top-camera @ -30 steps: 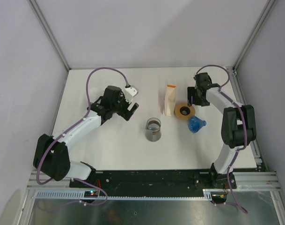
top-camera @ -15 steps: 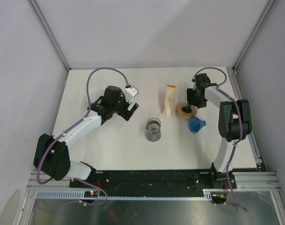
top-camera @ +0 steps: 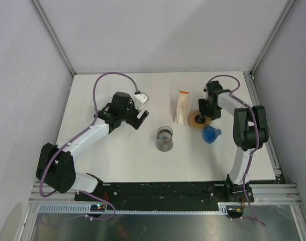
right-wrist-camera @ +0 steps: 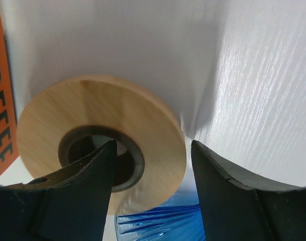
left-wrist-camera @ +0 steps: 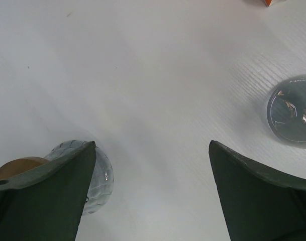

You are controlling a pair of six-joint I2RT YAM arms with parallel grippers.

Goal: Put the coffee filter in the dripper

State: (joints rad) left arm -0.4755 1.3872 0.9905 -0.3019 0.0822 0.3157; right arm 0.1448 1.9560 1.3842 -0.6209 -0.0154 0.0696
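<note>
1. The coffee filter pack [top-camera: 182,107], cream with an orange top, is seen just right of the centre of the top view. It stands on the white table [top-camera: 117,155], apart from both grippers.
2. A wooden ring [top-camera: 197,119] with a dark hole is found just right of the pack. The blue dripper [top-camera: 211,133] is set just beside the ring, toward the lower right.
3. A glass beaker [top-camera: 164,139] is placed below and left of the pack, near the middle of the frame.
4. The right gripper [top-camera: 203,113] is lowered over the ring's upper right edge. In the right wrist view its jaws are held partly spread. One finger [right-wrist-camera: 77,196] is seen over the dark hole, and the other is outside the rim at the right of the frame. A strip of wood is framed between them. Whether the wood is touched cannot be told.
5. Orange lettering from the pack is shown at the left edge of that view, and blue ribbing along the bottom.
6. The left gripper [top-camera: 140,119] is held left of centre, well apart from the pack and the dripper. Its jaws are spread wide, and nothing is pinched between them.
</note>
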